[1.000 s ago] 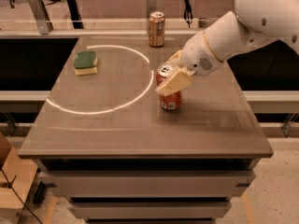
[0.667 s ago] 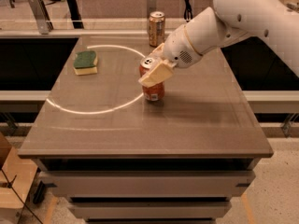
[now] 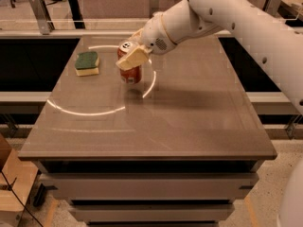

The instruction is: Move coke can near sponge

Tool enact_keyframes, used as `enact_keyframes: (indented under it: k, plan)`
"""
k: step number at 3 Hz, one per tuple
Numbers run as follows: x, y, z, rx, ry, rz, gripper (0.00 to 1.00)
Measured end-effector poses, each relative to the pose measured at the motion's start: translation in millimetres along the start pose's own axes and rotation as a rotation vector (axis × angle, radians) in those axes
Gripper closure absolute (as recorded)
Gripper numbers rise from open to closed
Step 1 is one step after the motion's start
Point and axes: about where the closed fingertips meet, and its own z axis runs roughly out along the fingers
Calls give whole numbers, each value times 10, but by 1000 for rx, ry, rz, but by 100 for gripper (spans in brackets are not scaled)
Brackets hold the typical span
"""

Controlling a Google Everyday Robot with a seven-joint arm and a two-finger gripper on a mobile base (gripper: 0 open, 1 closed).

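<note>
arm slants down across the table, pincer clamped on the coke can near the sponge.

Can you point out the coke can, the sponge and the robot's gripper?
coke can [image 3: 131, 74]: camera view, red lower body below the jaws.
sponge [image 3: 87, 59]: camera view, green top.
gripper [image 3: 129, 56]: camera view, midway between its jaws, shut on the can.
</note>
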Motion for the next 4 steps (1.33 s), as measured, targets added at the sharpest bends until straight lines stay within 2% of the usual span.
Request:
enact_keyframes:
  k: [1, 2, 4]
  plan:
    - [-125, -217, 222, 5, -42, -4, 100]
    - [-163, -375, 463, 3, -52, 12, 87]
    - [-102, -517, 873, -16, -32, 57, 40]
